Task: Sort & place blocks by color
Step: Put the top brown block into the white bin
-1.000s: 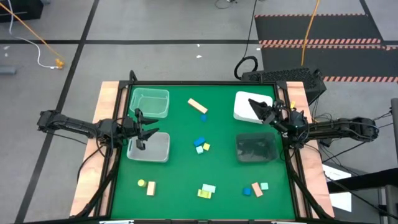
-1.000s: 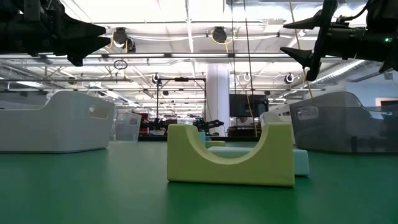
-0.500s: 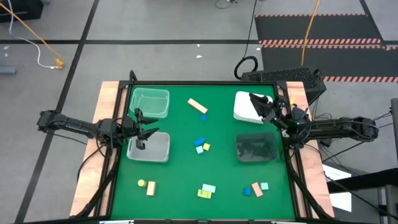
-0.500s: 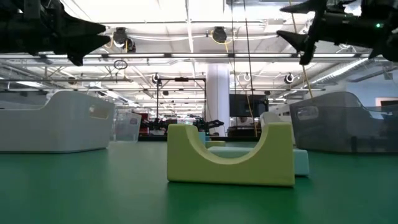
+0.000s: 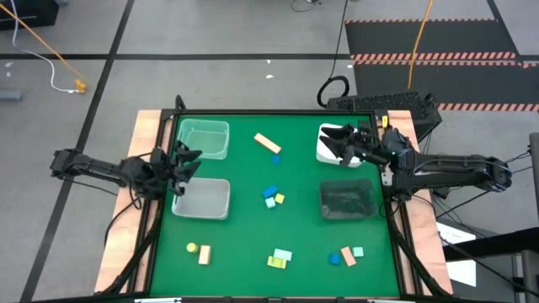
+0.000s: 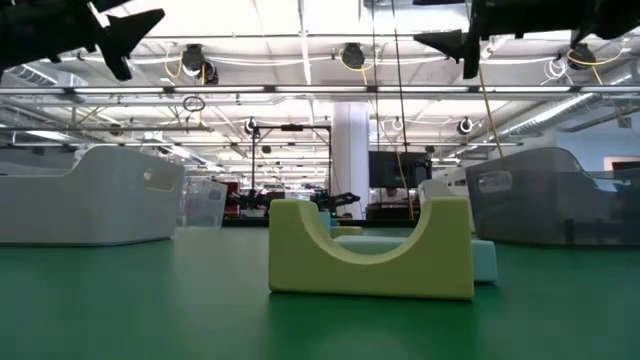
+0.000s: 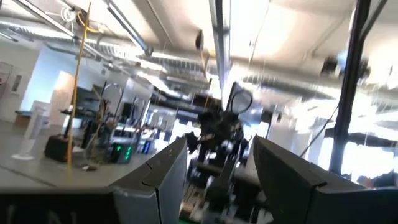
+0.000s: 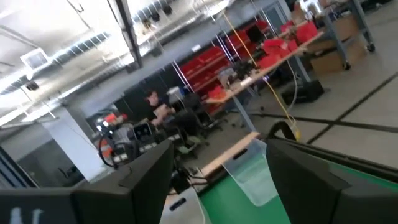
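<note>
Blocks: about a dozen were seen loose on the green counter (image 5: 244, 168); a tan bar (image 5: 267, 143) lay toward the far side; a blue and yellow cluster (image 5: 272, 196) lay at the middle; a yellow piece and tan block (image 5: 200, 252) lay near the left front; a yellow-green arch block (image 5: 279, 257) with a mint one sat at the front middle; an orange, blue and mint group (image 5: 346, 255) sat at the right front
Trays: the clear tray (image 5: 202, 138) and the pale tray (image 5: 202, 199) on the left appeared empty; nothing could be made out in the white tray (image 5: 330, 145) or the dark tray (image 5: 346, 200) on the right
Progress: no block was seen sorted; the whole task was judged still to be done
Left tool (image 5: 184, 160): held above the gap between the two left trays; fingers stood apart, nothing between them
Right tool (image 5: 347, 143): raised over the white tray; fingers spread wide, nothing held
</note>
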